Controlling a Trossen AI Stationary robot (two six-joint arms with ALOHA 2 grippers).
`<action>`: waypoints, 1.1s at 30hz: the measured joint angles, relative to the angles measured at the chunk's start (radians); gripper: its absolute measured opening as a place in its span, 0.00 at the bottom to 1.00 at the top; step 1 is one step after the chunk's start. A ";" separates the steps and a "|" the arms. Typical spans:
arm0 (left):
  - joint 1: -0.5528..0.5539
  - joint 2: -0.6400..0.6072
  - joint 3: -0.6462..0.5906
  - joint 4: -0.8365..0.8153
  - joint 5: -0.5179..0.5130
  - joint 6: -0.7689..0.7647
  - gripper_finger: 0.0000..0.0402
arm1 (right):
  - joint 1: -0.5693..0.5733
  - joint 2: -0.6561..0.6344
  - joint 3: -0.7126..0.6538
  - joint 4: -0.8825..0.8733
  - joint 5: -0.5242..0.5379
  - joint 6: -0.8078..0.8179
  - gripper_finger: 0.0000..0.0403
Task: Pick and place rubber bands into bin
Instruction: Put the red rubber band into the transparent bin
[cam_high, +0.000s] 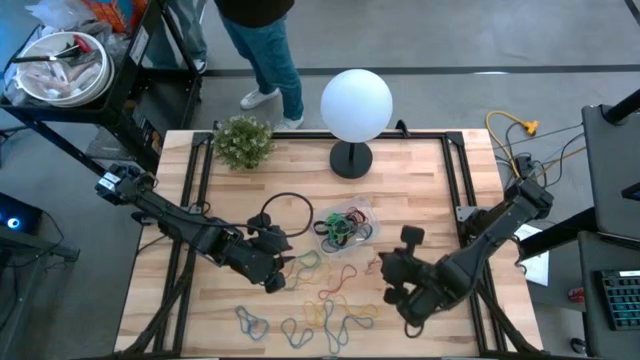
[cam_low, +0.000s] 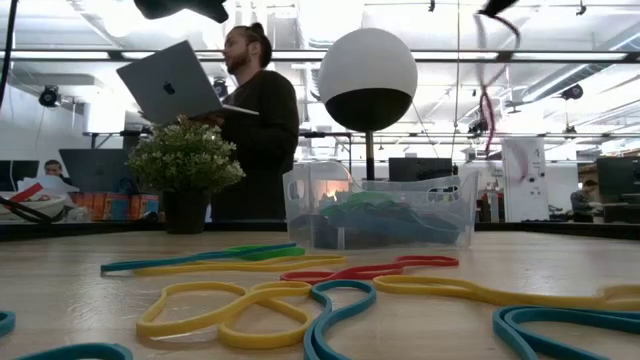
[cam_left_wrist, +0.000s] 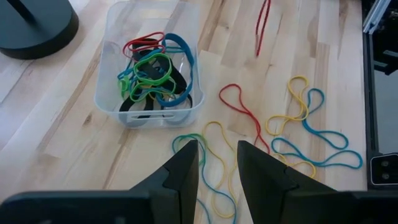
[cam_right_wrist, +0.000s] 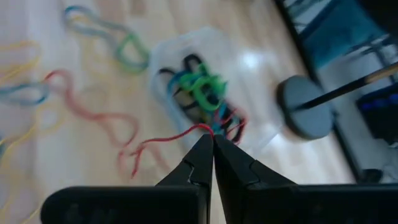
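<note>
In the bin (cam_left_wrist: 112, 102), green, blue, red, black rubber bands (cam_left_wrist: 152, 74) lie tangled.

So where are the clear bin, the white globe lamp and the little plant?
bin (cam_left_wrist: 107, 102): left wrist view, bare near wall.
white globe lamp (cam_high: 356, 103): high view, middle of the globe.
plant (cam_high: 243, 141): high view, middle of the leaves.

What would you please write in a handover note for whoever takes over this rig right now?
Right gripper: shut on a red rubber band, raised above the table near the bin.
Left gripper: open and empty, hovering over loose bands just short of the bin.
Done: several bands already lie in the bin.
Left: drop the red band in, then collect the many bands scattered over the table's front half.
</note>
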 joint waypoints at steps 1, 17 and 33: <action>0.000 0.000 0.000 0.003 0.000 0.000 0.24 | -0.016 0.000 0.007 0.000 0.015 -0.011 0.02; 0.000 0.000 0.000 0.023 0.000 -0.002 0.24 | -0.293 -0.002 0.069 0.025 0.095 -0.216 0.02; -0.001 0.000 0.000 0.030 0.001 0.002 0.24 | -0.444 -0.002 -0.051 0.216 -0.120 -0.315 0.02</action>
